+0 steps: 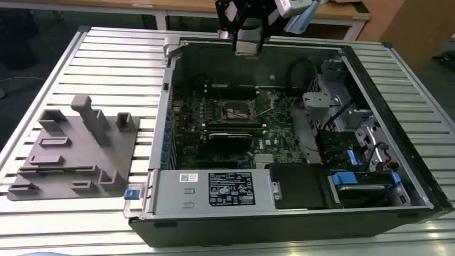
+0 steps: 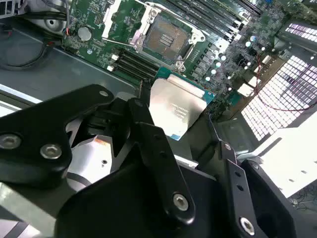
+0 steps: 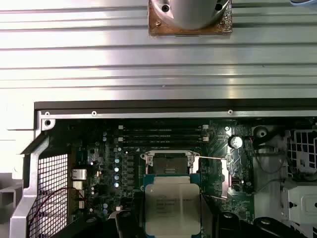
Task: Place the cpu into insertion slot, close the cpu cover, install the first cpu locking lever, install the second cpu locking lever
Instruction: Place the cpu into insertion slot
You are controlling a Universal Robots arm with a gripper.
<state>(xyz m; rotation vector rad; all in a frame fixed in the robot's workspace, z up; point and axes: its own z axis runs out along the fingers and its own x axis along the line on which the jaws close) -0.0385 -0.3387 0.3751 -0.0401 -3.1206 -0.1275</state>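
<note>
Silvery cpu (image 2: 181,106) is clamped flat in my pincer (image 2: 176,119); the open slot (image 2: 166,39) lies beyond its tips, well apart, roughly square-on to the cpu, I judge

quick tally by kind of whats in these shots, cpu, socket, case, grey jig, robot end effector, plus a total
cpu, held over the board: 1
insertion slot, empty: 1
end effector, shut on the cpu: 1
computer case, side open: 1
grey fixture block beside the case: 1
total: 5
</note>
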